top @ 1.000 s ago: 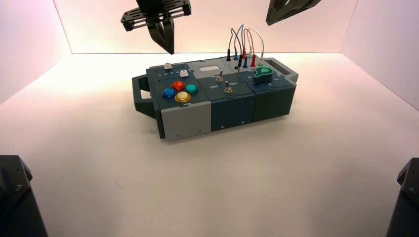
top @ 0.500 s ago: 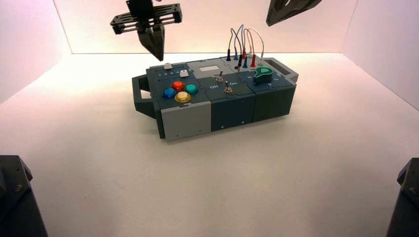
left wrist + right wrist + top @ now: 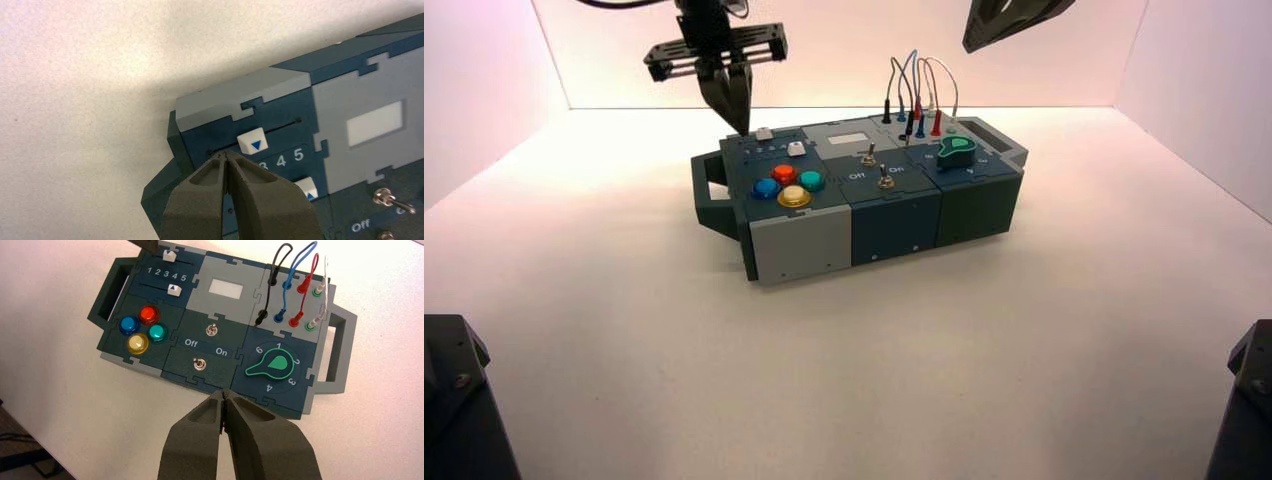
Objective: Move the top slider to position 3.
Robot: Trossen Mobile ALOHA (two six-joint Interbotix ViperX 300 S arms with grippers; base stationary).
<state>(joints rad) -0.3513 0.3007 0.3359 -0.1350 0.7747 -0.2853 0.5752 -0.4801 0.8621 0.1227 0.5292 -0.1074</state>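
The top slider (image 3: 252,141) is a small white knob with a blue arrow on a narrow dark track at the box's far left corner. Its arrow points at about the numeral 3 (image 3: 263,165), which my finger partly hides; 4 and 5 show beside it. My left gripper (image 3: 226,156) is shut and holds nothing. Its tips hang over the outer end of the track, a short gap from the knob. From above, the left gripper (image 3: 742,128) is just left of the top slider (image 3: 764,133). My right gripper (image 3: 223,394) is shut, holds nothing, and is high above the box.
A look-alike second slider (image 3: 173,289) sits below the numeral row. Four coloured round buttons (image 3: 788,184), two toggle switches (image 3: 885,180), a green knob (image 3: 956,150) and looped wires (image 3: 919,95) fill the rest of the box. The box's handle (image 3: 709,195) sticks out on the left.
My left gripper has come down and a little left, from just above the box to just beside the top slider. The slider knob and the right arm have not moved.
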